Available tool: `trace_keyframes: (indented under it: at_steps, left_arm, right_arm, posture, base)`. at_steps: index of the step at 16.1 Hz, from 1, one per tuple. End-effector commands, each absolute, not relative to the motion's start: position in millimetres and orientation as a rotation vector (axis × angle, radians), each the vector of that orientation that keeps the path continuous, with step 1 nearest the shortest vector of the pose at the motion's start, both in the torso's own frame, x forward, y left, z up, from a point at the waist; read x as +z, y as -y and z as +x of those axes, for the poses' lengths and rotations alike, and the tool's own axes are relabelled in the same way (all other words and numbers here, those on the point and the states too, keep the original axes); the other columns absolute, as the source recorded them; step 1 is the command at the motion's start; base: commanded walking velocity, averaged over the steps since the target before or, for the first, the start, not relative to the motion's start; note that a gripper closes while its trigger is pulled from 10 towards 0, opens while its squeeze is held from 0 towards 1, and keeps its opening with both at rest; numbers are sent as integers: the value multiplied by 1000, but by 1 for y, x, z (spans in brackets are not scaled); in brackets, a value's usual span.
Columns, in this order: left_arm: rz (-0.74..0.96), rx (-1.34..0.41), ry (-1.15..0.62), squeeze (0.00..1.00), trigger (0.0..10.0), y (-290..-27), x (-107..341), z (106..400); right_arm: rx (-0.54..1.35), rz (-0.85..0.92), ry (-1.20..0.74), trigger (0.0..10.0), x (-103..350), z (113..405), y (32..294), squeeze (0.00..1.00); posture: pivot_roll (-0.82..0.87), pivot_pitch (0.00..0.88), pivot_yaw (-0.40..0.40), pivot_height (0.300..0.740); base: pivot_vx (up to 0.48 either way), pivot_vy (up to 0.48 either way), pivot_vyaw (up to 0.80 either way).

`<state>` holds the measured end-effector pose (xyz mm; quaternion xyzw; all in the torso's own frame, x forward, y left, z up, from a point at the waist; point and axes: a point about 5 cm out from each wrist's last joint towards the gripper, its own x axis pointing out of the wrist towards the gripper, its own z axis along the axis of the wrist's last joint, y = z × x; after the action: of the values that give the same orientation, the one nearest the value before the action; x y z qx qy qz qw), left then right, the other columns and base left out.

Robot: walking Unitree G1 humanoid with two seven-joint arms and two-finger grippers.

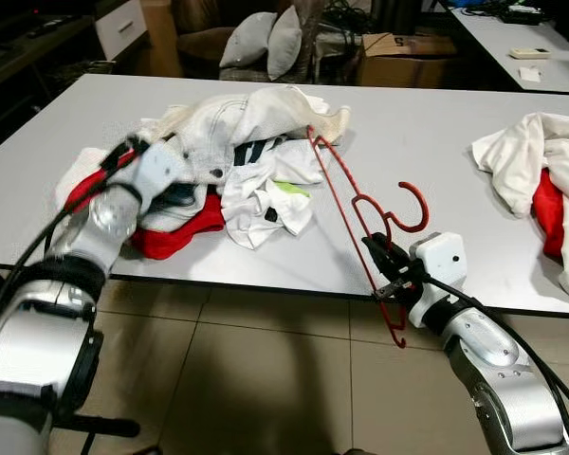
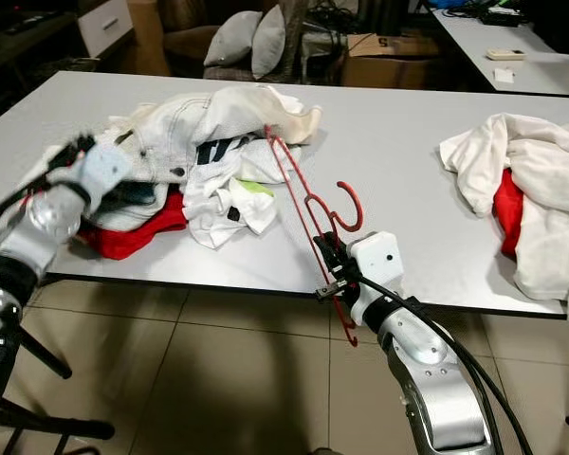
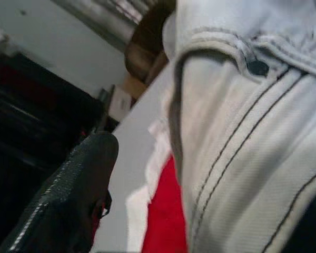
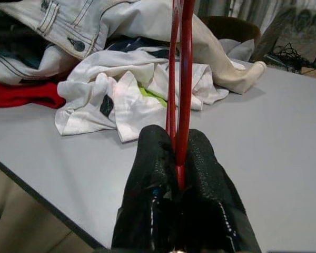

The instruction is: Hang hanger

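Observation:
A red wire hanger (image 1: pixel 346 204) slants over the white table's front edge (image 1: pixel 294 284), with its hook (image 1: pixel 412 209) curling to the right. My right gripper (image 1: pixel 387 270) is shut on the hanger's bars near the hook. In the right wrist view both fingers (image 4: pixel 158 158) pinch the red wire (image 4: pixel 181 79). My left gripper (image 1: pixel 123 156) is at the left side of a clothes pile, against a pale denim jacket (image 1: pixel 218 128). In the left wrist view one black finger (image 3: pixel 79 179) stands apart from the denim (image 3: pixel 242 132). The denim hides the other finger.
The pile also holds a white shirt (image 1: pixel 266 194) and a red garment (image 1: pixel 175 237). A second heap of white and red clothes (image 1: pixel 550 180) lies at the table's right end. Behind the table are pillows (image 1: pixel 266 43), a cardboard box (image 1: pixel 408 57) and another table (image 1: pixel 531 38).

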<state>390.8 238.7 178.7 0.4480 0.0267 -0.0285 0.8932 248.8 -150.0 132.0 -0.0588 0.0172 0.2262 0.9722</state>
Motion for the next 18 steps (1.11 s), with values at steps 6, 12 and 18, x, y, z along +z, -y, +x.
trace_keyframes:
  at_steps: [6,12,18]
  left_arm:
    - [797,-62,3,0,0,-234,188,395]
    - [601,-96,64,0,0,-225,197,397]
    - [231,-143,204,0,0,-207,244,410]
  right_arm:
    - [444,-124,1,10000,137,248,148,0]
    - [432,-65,-10,10000,135,249,147,0]
    - [459,-65,21,10000,139,251,144,0]
  posture:
    - [-94,0,66,740]
    - [-82,0,51,740]
    - [-68,0,46,740]
  base:
    - [0,0,0]
    - [0,0,0]
    - [0,0,0]
